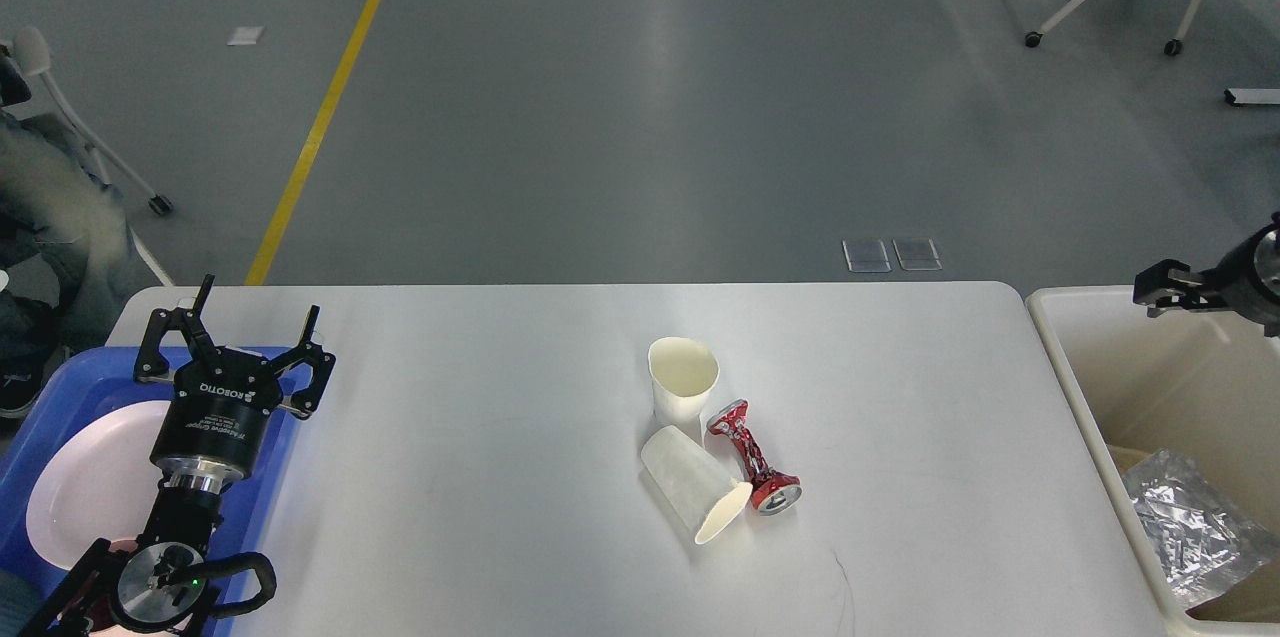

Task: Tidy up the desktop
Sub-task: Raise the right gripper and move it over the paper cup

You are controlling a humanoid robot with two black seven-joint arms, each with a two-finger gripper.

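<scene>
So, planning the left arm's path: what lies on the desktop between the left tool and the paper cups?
Head view: nothing; bare white desktop from left tool to upright paper cup.

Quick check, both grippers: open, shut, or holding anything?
Left gripper: open, holding nothing, above the blue plastic tray.
Right gripper: only partly in view over the cream-white rectangular bin; holding nothing, but whether open or shut cannot be told.

The white desktop (480,477) carries two cream-white paper cups (683,379) and a crushed red can (752,457) with silver mottling, while a blue tray (60,387) holding a white plate (85,487) sits left and a cream bin (1080,387) with crinkled silver foil (1190,527) sits right.
</scene>
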